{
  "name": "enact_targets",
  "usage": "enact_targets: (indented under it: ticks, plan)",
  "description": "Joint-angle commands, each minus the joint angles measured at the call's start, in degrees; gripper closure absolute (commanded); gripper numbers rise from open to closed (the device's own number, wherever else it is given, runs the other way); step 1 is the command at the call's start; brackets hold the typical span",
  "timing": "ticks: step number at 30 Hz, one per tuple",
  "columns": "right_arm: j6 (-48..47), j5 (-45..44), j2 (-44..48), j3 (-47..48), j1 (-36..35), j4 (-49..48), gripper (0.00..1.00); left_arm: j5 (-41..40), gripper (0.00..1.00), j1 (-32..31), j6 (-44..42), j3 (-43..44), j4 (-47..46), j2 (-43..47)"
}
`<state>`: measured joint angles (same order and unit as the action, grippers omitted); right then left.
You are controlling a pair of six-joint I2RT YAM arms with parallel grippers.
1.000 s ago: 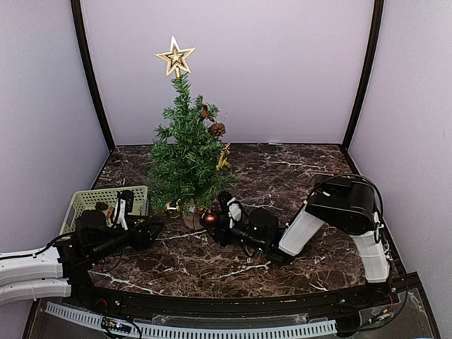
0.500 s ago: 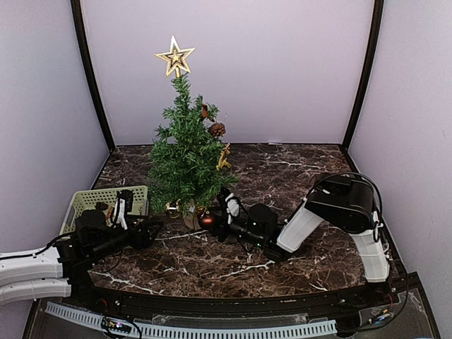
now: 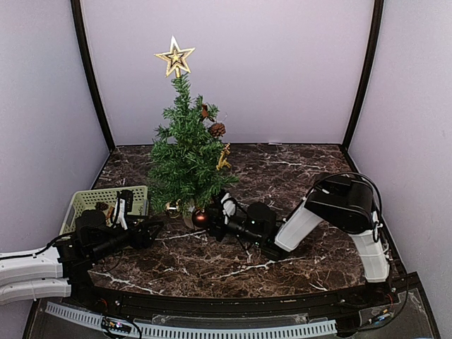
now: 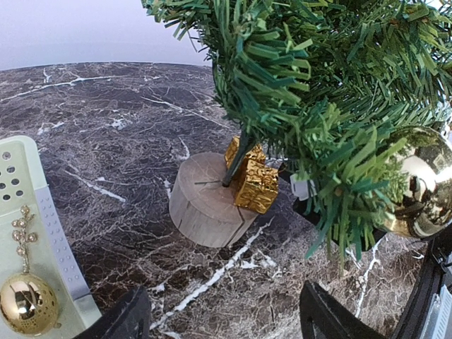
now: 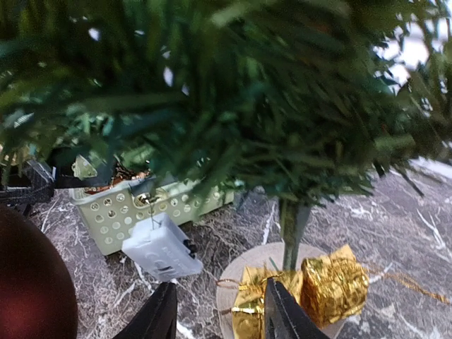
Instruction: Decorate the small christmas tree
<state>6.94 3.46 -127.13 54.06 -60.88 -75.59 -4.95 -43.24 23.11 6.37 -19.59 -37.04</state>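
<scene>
Dark marbled surface (image 3: 296, 169) under lilac walls carries the tree (image 3: 185, 159), upper left of centre in the top view, topped by a gold star (image 3: 174, 56). Hanging a dark red ball (image 3: 200, 217) on a low branch looks like the step just done. It sits just beside the right fingers (image 5: 164, 314), which stand partly apart; whether they grip it I cannot tell. Next, its loop needs slipping over a branch tip. Left fingers (image 4: 134, 318) hover open and empty. No writing is legible.

dark-green tree (image 3: 185, 162), gold star (image 3: 174, 56), pale-green basket (image 3: 90, 198), white-veined brown table (image 3: 296, 164)
</scene>
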Motion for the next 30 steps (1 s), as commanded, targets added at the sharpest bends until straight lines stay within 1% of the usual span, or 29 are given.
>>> enact_targets:
  ticks: [1,8,21,30]
  plan:
    - [-3.67,2.49,-1.94,2.29,-0.58,-4.01,0.57,0.79,0.25,0.42,0.10,0.84,-0.09,-0.01]
    - [-5.68,4.00,-2.75,4.16,-0.61,-3.36,0.55,0.91,0.25,0.45,0.37,0.52,0.07,0.08]
    - [-6.59,3.48,-2.15,3.65,-1.77,-4.18,0.50,0.80,0.24,0.71,0.77,-0.25,-0.12,0.14]
    - [-6.59,3.24,-2.74,5.35,-1.77,-4.64,0.54,0.91,0.24,0.87,1.05,-0.48,0.04,0.59]
